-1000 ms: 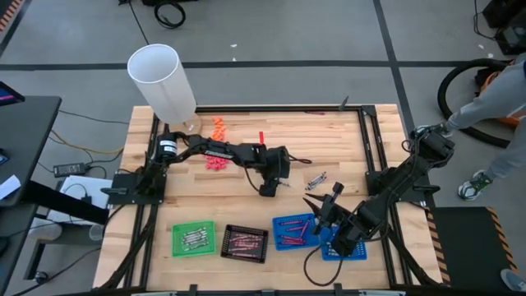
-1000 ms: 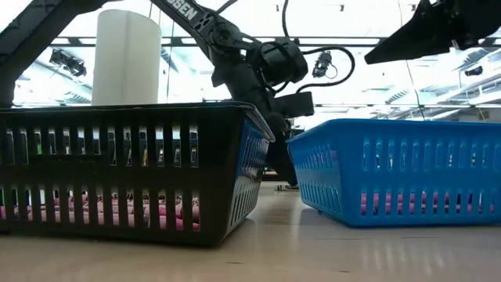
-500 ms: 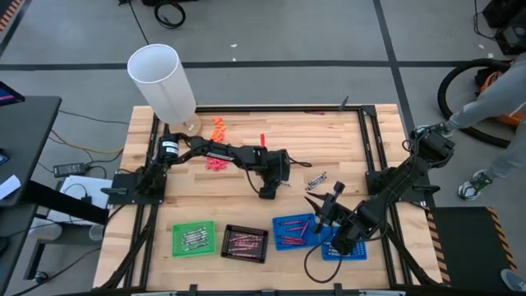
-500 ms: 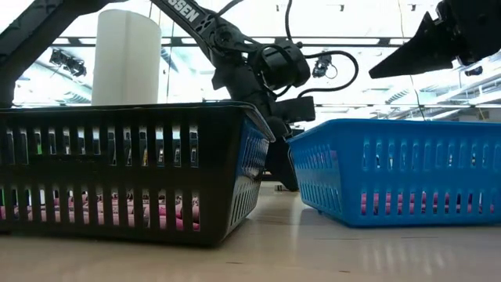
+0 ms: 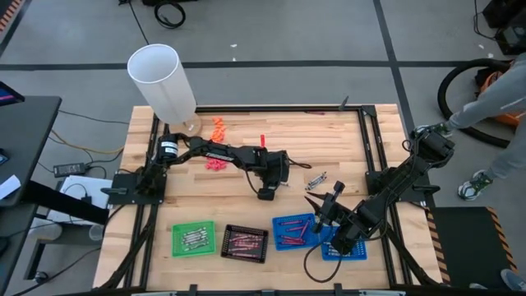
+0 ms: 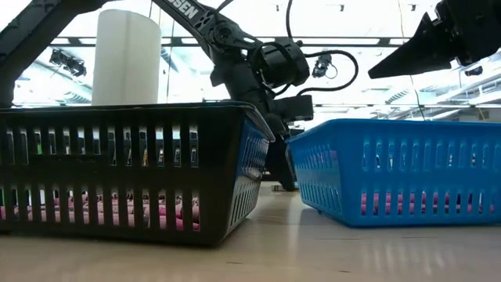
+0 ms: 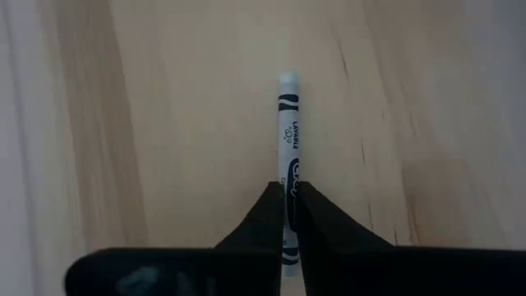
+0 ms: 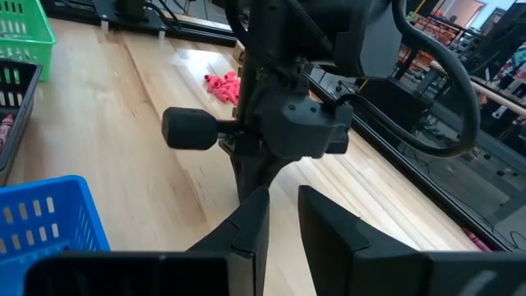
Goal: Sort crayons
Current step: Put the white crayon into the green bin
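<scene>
A white crayon (image 7: 288, 131) with a black-printed wrapper lies flat on the wooden table. My left gripper (image 7: 288, 205) is shut on it near the table's middle (image 5: 265, 194). A few silver-grey crayons (image 5: 316, 179) lie to its right, and a red one (image 5: 261, 136) lies toward the far edge. My right gripper (image 5: 316, 205) hovers above the blue tray (image 5: 296, 230), pointing at the left arm. Its fingers (image 8: 283, 222) stand a little apart with nothing between them. My left gripper pinches the white crayon's wrapped body (image 7: 288, 177) between its two fingertips. The fingers slant down from above, one on each side. The crayon runs on ahead between them. It lies flat on the table, and its near end shows between the fingers.
Green (image 5: 194, 238), black (image 5: 245, 242) and blue trays holding crayons stand along the near edge. A second blue tray (image 5: 341, 248) is under the right arm. Chunky orange (image 5: 218, 126) and pink (image 5: 215, 163) pieces lie at the far left by a tall white cylinder (image 5: 160, 78).
My left gripper has shut on the white crayon while staying in place. The crayon still lies on the table.
</scene>
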`<state>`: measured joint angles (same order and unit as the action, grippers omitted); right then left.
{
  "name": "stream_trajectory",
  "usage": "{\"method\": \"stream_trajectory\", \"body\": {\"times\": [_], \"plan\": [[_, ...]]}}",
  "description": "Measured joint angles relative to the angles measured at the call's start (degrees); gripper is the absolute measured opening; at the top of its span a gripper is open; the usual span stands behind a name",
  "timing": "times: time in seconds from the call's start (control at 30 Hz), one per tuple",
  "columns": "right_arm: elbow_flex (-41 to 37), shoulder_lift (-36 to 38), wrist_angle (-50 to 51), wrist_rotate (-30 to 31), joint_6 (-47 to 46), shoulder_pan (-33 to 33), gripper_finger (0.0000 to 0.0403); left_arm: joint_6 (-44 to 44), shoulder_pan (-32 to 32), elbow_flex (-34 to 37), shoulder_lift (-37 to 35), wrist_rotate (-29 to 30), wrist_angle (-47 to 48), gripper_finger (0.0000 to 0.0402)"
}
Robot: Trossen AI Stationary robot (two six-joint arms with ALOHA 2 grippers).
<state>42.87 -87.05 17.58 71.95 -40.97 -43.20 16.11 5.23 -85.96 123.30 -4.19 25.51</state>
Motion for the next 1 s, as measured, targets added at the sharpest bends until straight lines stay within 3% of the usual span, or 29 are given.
{"method": "stream_trajectory", "body": {"times": [0.57,1.0], "plan": [[-0.02,0.0,-1.57,-0.98,0.68,-0.11,0.0077,-10.45,-2.65,0.16,-14.78,2.82,19.94,0.0014],[-0.02,0.0,-2.55,-1.32,1.16,-0.33,0.0077,-22.3,-13.99,0.13,-23.68,4.92,31.33,0.0016]]}}
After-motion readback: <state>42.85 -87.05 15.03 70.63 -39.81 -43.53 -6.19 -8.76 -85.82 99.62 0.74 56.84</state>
